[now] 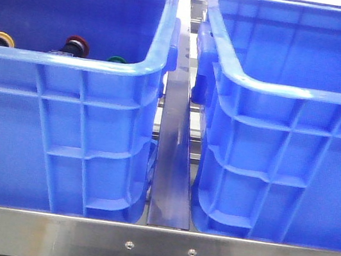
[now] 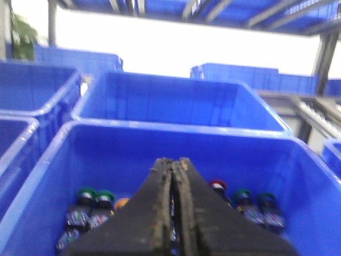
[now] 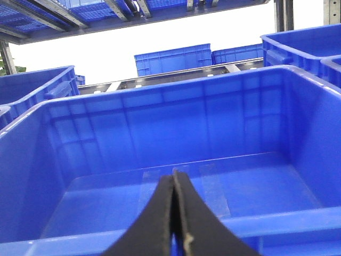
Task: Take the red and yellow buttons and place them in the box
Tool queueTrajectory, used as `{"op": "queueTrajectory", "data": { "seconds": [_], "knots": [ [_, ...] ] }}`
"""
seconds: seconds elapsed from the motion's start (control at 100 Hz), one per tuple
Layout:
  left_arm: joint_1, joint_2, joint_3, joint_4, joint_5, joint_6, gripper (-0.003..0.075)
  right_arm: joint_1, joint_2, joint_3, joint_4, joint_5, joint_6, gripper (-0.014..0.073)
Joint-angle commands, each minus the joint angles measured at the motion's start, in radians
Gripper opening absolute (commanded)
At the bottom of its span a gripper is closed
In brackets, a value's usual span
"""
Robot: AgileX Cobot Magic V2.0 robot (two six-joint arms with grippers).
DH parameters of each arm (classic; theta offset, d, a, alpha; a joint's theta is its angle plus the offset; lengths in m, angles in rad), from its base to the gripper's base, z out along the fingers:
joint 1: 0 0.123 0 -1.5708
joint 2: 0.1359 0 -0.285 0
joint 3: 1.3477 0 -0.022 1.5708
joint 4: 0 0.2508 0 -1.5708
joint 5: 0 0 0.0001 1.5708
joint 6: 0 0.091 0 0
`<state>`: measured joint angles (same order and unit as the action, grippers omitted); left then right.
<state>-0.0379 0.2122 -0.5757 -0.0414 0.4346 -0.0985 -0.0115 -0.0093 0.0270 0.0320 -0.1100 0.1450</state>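
Both the left gripper (image 2: 172,213) and right gripper (image 3: 175,218) are pinched tight on nothing, the red button (image 1: 76,44) and yellow button (image 1: 1,38) sit low inside the left crate (image 1: 92,128), and the ribbed, thick-rimmed box (image 1: 283,152) on the right is wide open.

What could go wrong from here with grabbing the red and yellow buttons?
1. The red button and yellow button lie among green-capped buttons, so the left gripper, shut now, might catch a wrong one.
2. They sit deep in the left crate; its rim could block the arm.
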Motion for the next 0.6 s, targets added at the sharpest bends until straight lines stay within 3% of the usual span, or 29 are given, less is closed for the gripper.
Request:
{"op": "queueTrajectory", "data": {
  "seconds": [0.0, 0.17, 0.59],
  "knots": [
    [-0.008, 0.135, -0.186, -0.022, 0.102, -0.002, -0.0020, 0.001, -0.021, 0.005, -0.014, -0.082, 0.000, -0.0069],
    [-0.008, 0.356, -0.403, -0.022, 0.324, 0.000, -0.0020, 0.001, -0.021, 0.005, -0.014, -0.082, 0.000, -0.0069],
    [-0.008, 0.613, -0.456, -0.022, 0.339, 0.000, 0.0006, 0.001, -0.021, 0.005, -0.014, -0.082, 0.000, -0.0069]
  ]
}}
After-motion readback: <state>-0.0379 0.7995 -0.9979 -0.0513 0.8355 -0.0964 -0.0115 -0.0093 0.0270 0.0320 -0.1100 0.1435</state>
